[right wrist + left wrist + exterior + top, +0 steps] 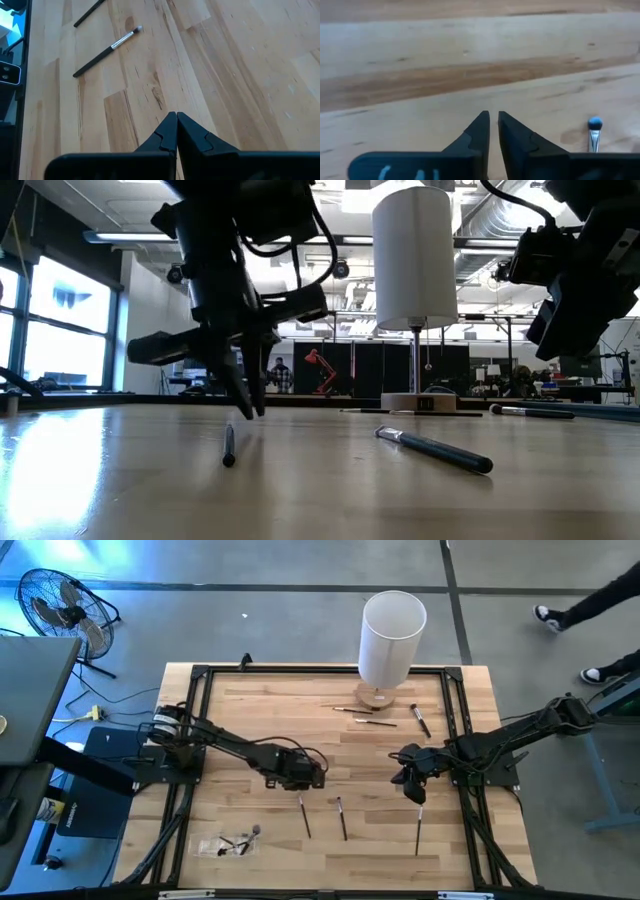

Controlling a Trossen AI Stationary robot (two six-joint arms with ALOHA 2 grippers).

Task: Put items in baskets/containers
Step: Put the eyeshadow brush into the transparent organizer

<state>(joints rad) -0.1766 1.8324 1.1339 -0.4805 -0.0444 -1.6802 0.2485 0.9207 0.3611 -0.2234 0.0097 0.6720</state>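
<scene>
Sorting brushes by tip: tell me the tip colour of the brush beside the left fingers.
Blue, a small rounded tuft on the brush; clearest in the left wrist view.

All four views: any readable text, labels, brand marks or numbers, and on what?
None can be read.
Lamp base: a small dark label, too small to read.
Left gripper: pale marks on its body, cropped and blurred, not readable.
Box at the table's left edge: a white label, too small to read.
Brushes: no print visible.

A workshop — concrete floor [280, 610], floor fan [62, 607], exposed ceiling ducts [490, 215].
</scene>
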